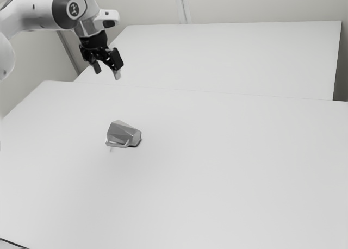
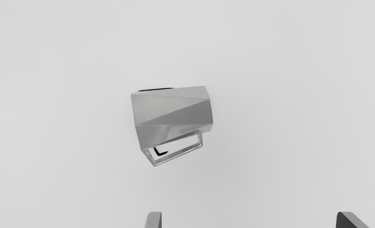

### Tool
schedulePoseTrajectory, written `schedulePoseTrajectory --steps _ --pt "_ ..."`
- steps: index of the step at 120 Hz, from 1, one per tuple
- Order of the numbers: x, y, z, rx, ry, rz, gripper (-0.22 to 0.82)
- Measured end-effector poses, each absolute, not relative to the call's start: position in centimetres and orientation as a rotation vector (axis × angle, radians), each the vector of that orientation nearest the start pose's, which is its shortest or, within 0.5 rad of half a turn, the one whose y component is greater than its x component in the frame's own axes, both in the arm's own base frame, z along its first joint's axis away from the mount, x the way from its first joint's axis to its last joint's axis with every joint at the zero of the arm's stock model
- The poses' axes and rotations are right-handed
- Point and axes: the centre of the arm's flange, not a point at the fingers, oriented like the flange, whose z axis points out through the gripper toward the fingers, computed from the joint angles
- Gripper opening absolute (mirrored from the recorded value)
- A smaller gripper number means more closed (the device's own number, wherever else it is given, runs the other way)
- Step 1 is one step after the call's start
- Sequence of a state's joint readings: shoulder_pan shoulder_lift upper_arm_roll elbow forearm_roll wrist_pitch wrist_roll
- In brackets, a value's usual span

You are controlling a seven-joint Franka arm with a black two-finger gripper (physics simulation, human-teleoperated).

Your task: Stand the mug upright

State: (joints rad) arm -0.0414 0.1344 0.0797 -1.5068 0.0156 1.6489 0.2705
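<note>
Mug (image 1: 124, 134) lies sideways; dark emblem (image 1: 75, 9) marks arm (image 1: 32, 17).

You see a grey mug (image 2: 171, 109), its flat faces patterned in lighter and darker greys, with a silvery-grey handle (image 2: 178, 155). Your counter (image 1: 217, 178) is plain off-white, and the walls (image 1: 261, 4) are pale grey. Your arm (image 1: 32, 15) is white with a dark grey band (image 1: 61, 12) and a black-and-white emblem (image 1: 74, 9); your jaws are black with grey fingertips (image 1: 117, 74).
</note>
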Motion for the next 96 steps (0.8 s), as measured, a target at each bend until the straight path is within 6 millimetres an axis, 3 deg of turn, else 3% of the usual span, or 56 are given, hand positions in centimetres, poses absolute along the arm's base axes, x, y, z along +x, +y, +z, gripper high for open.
schedulePoseTrajectory --steps 18,37,51,67,96 --pt "60.2 2.9 58.0 -3.119 0.339 -0.027 0.60" --pt "59.9 6.3 57.2 -3.279 0.202 -0.009 0.60" --pt "61.0 10.4 51.9 -3.458 0.086 0.108 0.60" --pt "61.5 13.2 47.9 -3.639 0.094 0.171 0.60" --pt "61.5 18.1 41.0 -3.771 0.093 0.246 0.60"
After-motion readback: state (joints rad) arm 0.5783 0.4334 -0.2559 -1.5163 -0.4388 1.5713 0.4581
